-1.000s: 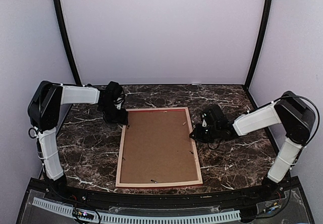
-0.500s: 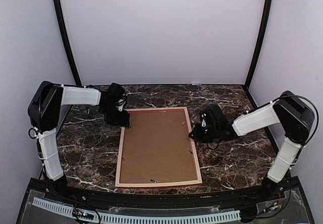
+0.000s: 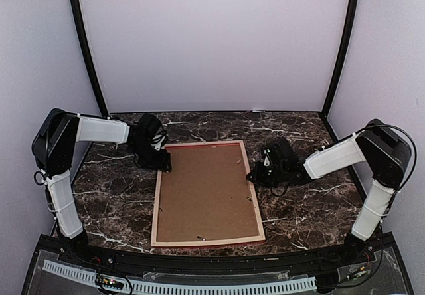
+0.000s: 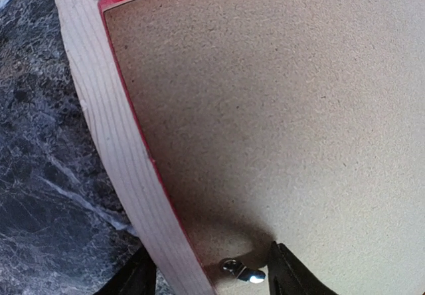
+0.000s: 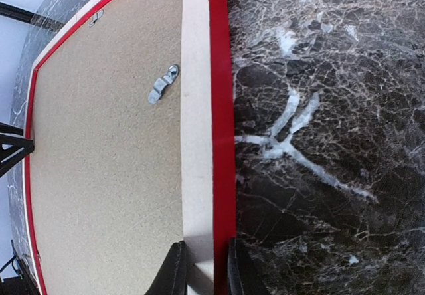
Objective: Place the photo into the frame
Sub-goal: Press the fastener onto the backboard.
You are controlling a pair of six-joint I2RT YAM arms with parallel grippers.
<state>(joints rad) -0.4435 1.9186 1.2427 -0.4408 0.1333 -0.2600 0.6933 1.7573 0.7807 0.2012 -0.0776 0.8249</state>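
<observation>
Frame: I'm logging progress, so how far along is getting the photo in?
Done: the frame lies face down with the backing board seated in it. No photo shows, so whether it is underneath cannot be told. In hand: the left gripper straddles a corner clip; the right gripper grips the right rail. Left: probably fastening clips and turning it over.

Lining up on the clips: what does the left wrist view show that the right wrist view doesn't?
Left wrist only: the corner clip between the fingers of the open left tool. Right wrist only: the red outer side of a long rail, straddled by the right tool, and the rail-side clip further along. Both: the brown backing board and the marble table.
</observation>
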